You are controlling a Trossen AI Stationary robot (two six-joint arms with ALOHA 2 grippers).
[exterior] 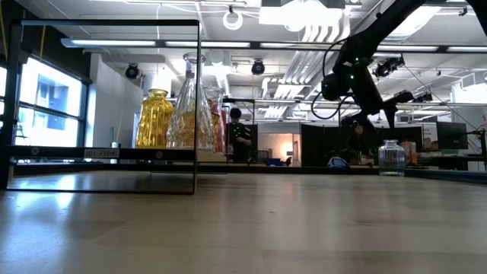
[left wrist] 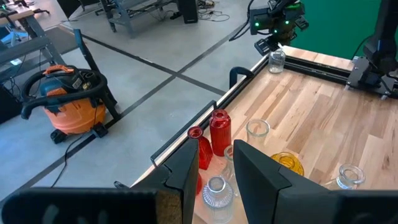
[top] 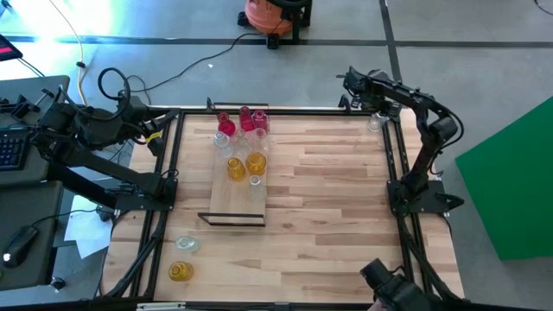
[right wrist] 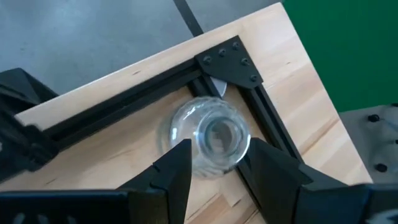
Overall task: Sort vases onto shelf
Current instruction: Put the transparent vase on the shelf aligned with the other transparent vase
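The shelf (top: 226, 200) is a light-wood board at the table's middle left. Red (top: 226, 126), amber (top: 256, 161) and clear (top: 256, 181) vases stand upright on it. A clear vase (top: 186, 244) and an amber one (top: 180, 271) sit on the table near its front left corner. Another clear vase (right wrist: 211, 138) stands upright in the far right corner. My right gripper (right wrist: 217, 152) hangs open just above it, one finger over each side of its mouth; the low view shows a gap between gripper (exterior: 384, 114) and vase (exterior: 392, 157). My left gripper (left wrist: 214, 174) waits open and raised over the far left edge.
Black frame rails (right wrist: 230, 59) meet in a corner right behind the far right vase. The shelf's dark strip (top: 233, 218) faces the near edge. An orange vacuum (top: 270, 13) stands on the floor beyond the table. Bare tabletop lies between the shelf and the right arm's base (top: 419, 194).
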